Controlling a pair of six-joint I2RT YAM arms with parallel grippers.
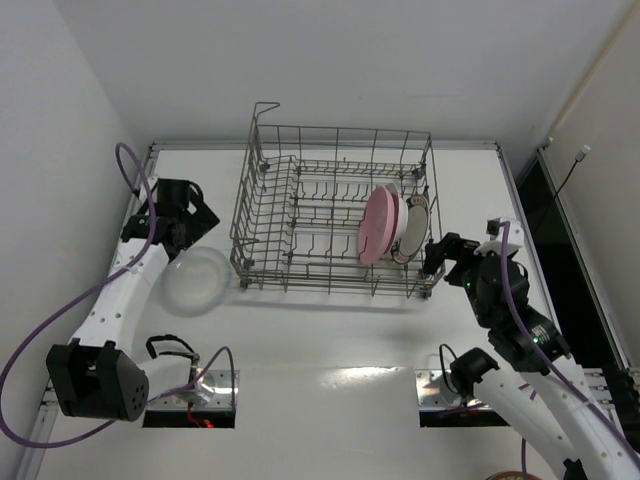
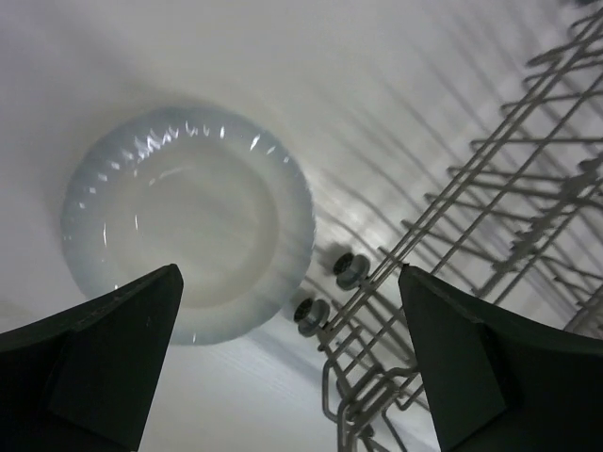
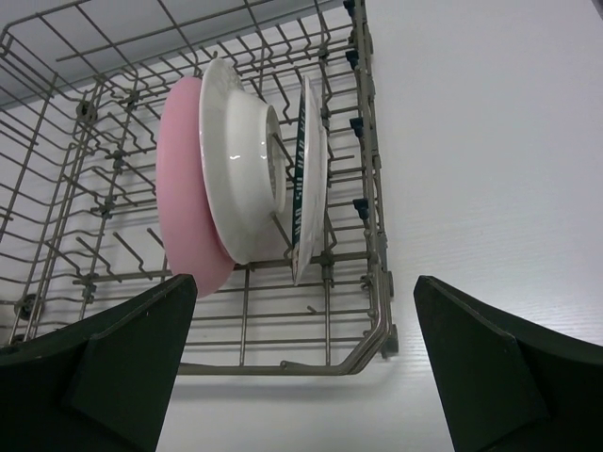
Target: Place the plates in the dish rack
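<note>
The grey wire dish rack (image 1: 300,215) stands mid-table. Three plates stand on edge at its right end: a pink one (image 1: 377,225), a white one (image 1: 398,222) and a teal-rimmed one (image 1: 416,226). The right wrist view shows the same pink plate (image 3: 184,212), white plate (image 3: 240,160) and patterned plate (image 3: 309,179) inside the rack (image 3: 369,226). Another white plate (image 1: 197,281) lies flat on the table left of the rack. My left gripper (image 1: 192,222) hovers above it, open and empty; the plate (image 2: 188,221) shows beyond its fingers (image 2: 104,367). My right gripper (image 1: 440,256) is open and empty just outside the rack's right front corner.
The rack's small wheels (image 2: 350,268) and its corner wires (image 2: 490,217) lie right of the flat plate. A purple cable (image 1: 130,170) loops off the left arm. Walls close in the table at the back and left.
</note>
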